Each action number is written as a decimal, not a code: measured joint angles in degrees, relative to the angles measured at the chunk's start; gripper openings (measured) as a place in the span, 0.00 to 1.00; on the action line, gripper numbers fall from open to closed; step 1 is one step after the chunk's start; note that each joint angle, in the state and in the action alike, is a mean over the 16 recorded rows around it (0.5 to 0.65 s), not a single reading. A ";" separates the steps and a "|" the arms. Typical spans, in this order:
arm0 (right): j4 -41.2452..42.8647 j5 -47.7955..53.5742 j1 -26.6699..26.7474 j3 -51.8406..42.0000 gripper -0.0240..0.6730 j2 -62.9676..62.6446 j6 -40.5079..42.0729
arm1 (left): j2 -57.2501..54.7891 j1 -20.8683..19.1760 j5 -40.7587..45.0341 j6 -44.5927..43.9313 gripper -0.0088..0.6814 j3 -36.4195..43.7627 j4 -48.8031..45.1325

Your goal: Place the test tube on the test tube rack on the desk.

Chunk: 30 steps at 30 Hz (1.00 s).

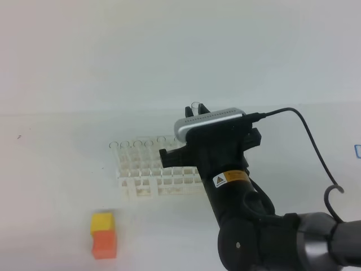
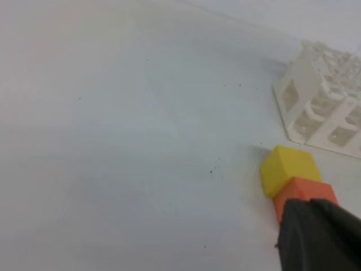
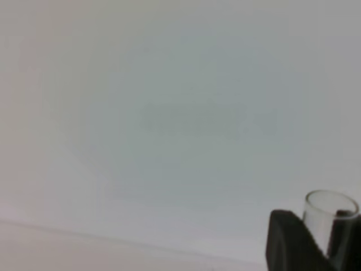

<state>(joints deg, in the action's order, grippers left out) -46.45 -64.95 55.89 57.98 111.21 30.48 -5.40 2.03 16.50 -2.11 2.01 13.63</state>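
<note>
Exterior high view. Right gripper [image 1: 196, 111] raised over the right end of the test tube rack [image 1: 148, 169], clasped on the test tube [image 1: 196, 106]; only the round rim showing above the fingertips, the rest hidden behind the wrist camera housing. Tube upright or nearly so. Rack standing on the desk [image 1: 56, 169], several upright test tubes in its back row, round rims showing. Yellow-and-orange block stack [image 1: 104, 234] well apart, front left of the rack. Left arm out of this view.

Left wrist view. Left gripper [image 2: 318, 234] seen only as a dark blurred finger at lower right, pinched together with nothing between, near the block stack [image 2: 293, 178]. Corner of the rack [image 2: 321, 107] at upper right.

Right wrist view. Tube rim [image 3: 330, 206] clear and open, clamped between dark fingers [image 3: 290, 237]; bare pale backdrop beyond; rack not visible.

Step in hand, judged: carrying the tube over the rack, insertion not yet done. Next move, judged: lining the hidden lower end up with one square hole, holding vertical, descending gently, releasing only once seated.
</note>
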 joint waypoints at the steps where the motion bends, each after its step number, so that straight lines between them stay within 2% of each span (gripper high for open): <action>1: -0.21 -0.04 0.04 -0.02 0.22 0.11 -0.03 | 0.00 0.00 0.28 0.71 0.01 0.01 -0.38; 21: -0.96 -1.07 0.16 -0.26 0.22 2.24 -0.54 | 0.21 0.23 0.61 2.99 0.01 0.02 -1.25; 30: -0.19 -1.08 0.29 -0.10 0.22 2.39 -0.69 | 3.19 3.96 0.70 3.28 0.01 0.02 -1.37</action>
<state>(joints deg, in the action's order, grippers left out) -46.63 -66.03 56.19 57.88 113.60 29.78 -2.22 5.99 17.20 1.17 2.03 12.27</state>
